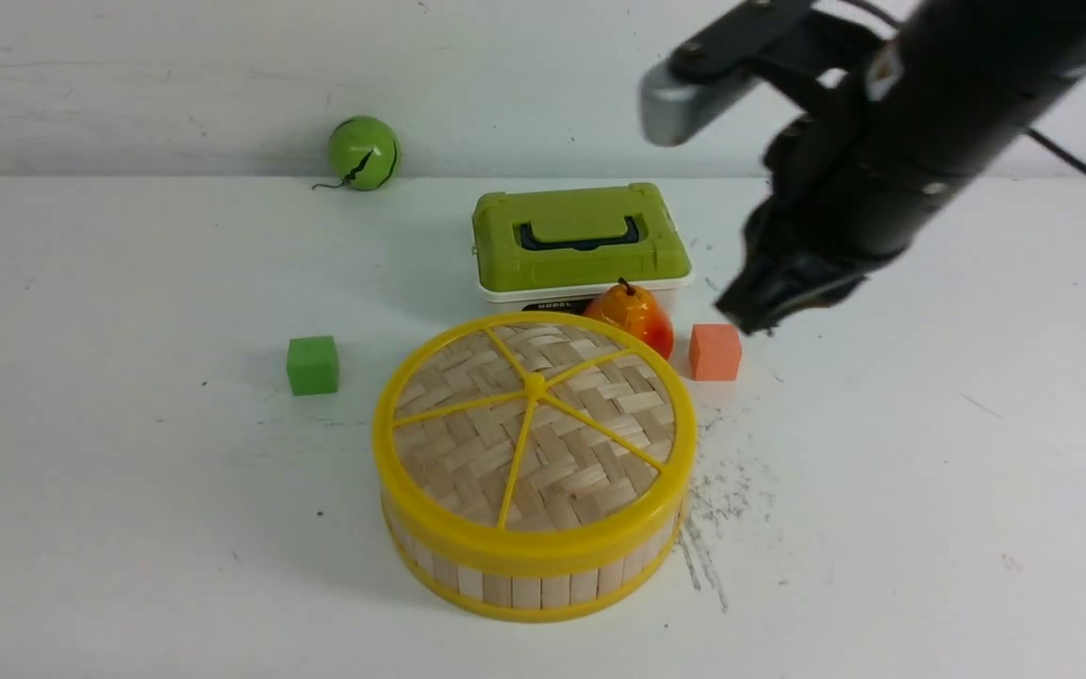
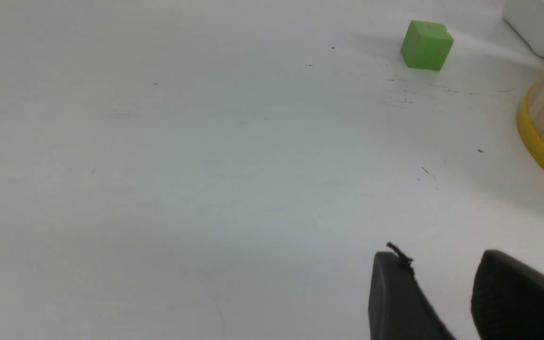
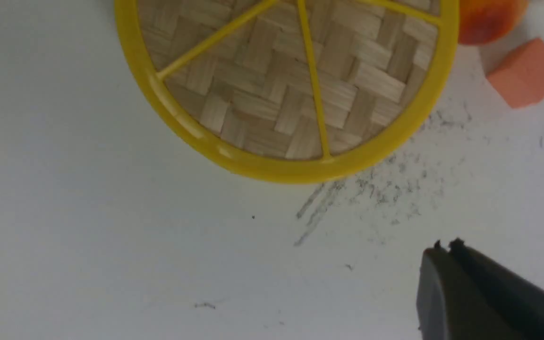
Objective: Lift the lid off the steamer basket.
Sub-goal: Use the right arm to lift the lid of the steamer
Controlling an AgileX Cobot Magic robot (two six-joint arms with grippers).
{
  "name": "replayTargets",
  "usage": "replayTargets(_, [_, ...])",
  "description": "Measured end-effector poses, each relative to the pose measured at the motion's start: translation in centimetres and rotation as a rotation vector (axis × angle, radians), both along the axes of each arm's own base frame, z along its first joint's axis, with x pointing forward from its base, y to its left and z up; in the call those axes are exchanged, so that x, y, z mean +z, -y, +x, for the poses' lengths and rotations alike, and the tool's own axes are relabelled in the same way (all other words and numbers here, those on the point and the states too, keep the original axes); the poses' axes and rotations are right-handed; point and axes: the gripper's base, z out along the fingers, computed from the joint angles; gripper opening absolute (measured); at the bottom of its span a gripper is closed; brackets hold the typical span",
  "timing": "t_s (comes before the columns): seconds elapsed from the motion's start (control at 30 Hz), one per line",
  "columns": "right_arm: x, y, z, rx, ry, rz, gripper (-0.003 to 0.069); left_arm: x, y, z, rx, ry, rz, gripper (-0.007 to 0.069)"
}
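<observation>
Above the right part of the white table [image 1: 882, 528], the right gripper [image 3: 444, 250] is hovering with its fingers pressed together.
On the table, the steamer basket [image 1: 526, 592] is sitting near the middle, the woven lid [image 1: 590, 424] covering its top; an orange-red fruit [image 1: 633, 316] and a green-lidded box [image 1: 581, 236] are standing behind it. In the left wrist view, the left gripper [image 2: 435, 257] is holding its fingers slightly spread, nothing between them.

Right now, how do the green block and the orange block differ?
The green block sits left of the steamer basket; the orange block sits to its right. The orange block is beside the pear; the green block stands apart. Both are small and rest on the table.
</observation>
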Motion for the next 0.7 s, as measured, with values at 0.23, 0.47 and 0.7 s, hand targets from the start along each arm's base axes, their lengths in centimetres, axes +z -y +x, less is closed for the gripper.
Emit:
replayTargets(0.23, [-2.6,-6.2,3.8,0.072,0.002,0.000,0.0067,0.0,0.0,0.0,0.000,0.000,0.000,0.0239])
replayTargets(0.47, [-6.4,-8.6,6.7,-0.008,-0.055,-0.004,0.0288,0.0,0.0,0.0,0.000,0.000,0.000,0.0239])
replayTargets(0.7, [-9.9,-9.8,8.5,-0.069,-0.065,0.007,0.0451,0.0,0.0,0.0,0.000,0.000,0.000,0.0239])
